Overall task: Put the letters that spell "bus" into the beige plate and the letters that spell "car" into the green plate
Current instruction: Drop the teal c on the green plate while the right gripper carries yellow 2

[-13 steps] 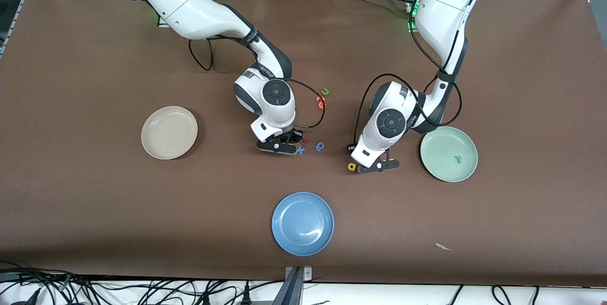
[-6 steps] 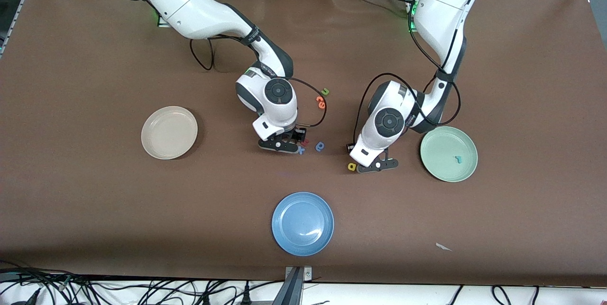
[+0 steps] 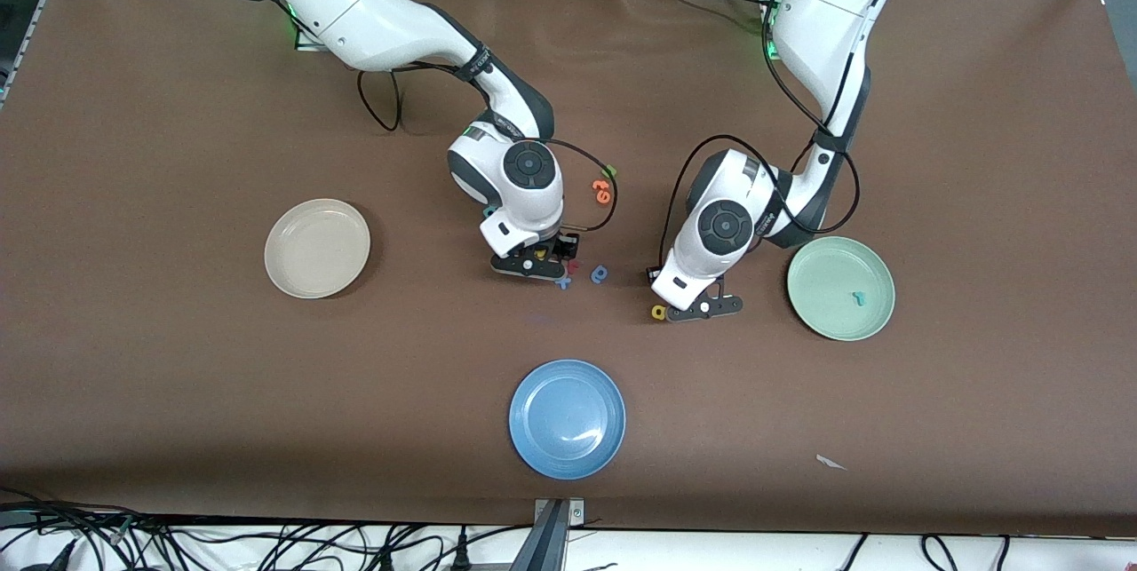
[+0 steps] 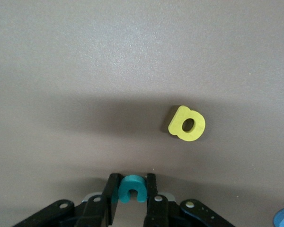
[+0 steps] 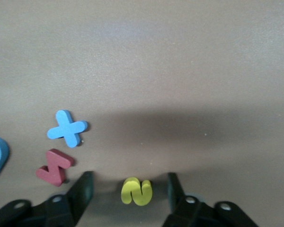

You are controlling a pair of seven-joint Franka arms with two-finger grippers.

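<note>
A wide brown table (image 3: pixel 178 91) carries three round shallow plates. The plain cream-beige plate (image 3: pixel 317 248) sits toward the right arm's end of the table. The pale mint-green plate (image 3: pixel 840 288) sits toward the left arm's end and has a small teal foam letter (image 3: pixel 858 296) lying in it. The blue plate (image 3: pixel 567 418) lies between them and nearer to the front camera.

The right arm reaches down from its base so that the right gripper (image 5: pixel 130 191) stands low over the table, between the beige plate and the loose letters in the middle. Its jaws are spread wide and straddle the small yellow foam "s" (image 5: pixel 137 191), with a gap on each side, so nothing is gripped. Just beside it lie a dark red foam "z" (image 5: pixel 54 167) and a light blue foam "x" (image 5: pixel 67 128), with a blue round letter (image 3: pixel 600 273) near them. An orange letter (image 3: pixel 601 190) and a green letter (image 3: pixel 608 170) lie farther from the front camera.

The left gripper (image 4: pixel 132 196) is low over the table, near the green plate. Its jaws are drawn narrow and pinch the teal foam "c" (image 4: pixel 131 187) between the fingers (image 4: pixel 152 194). The yellow foam "a" (image 4: pixel 186 124) lies flat on the table close to that gripper, apart from it.
</note>
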